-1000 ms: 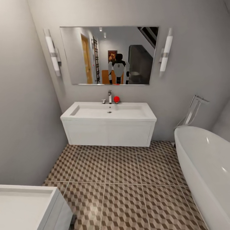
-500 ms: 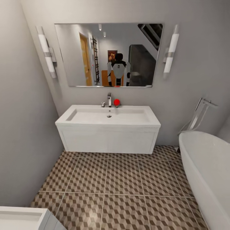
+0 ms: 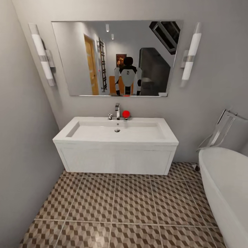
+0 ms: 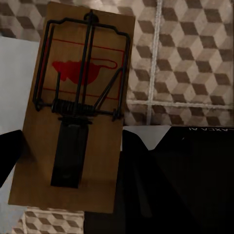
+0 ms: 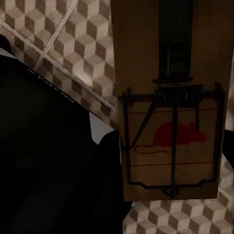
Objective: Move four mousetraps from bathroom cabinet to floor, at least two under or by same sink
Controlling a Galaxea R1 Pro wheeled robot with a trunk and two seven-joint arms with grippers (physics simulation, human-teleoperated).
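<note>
In the middle of the head view, I am facing the sink [image 3: 115, 144], a wide white wall-hung basin with a chrome tap [image 3: 117, 111] and a small red ball [image 3: 126, 114] beside it, under a large mirror [image 3: 117, 58] that is reflecting the robot. The bathroom floor [image 3: 131, 203] is spreading across the lower part of the frame, and the bathtub [image 3: 225, 193] is curving in at the lower right.

In the left wrist view, one mousetrap [image 4: 80, 105] is sitting close against the lens, running from the upper centre down to the lower left, its red mouse print and dark spring bar facing the camera, cube-pattern tiles behind it. I judge the left gripper is carrying it, though whether its jaws are clenched I cannot tell. In the right wrist view, a second mousetrap [image 5: 170, 97] is taking up the right half of the frame, also printed with a red mouse; again I cannot tell the pincer's state.

I am judging both traps are being carried flat toward the sink so they can go down beside or under it. At the right edge of the left wrist view, faint pale lettering on dark housing is too cropped to read.
</note>
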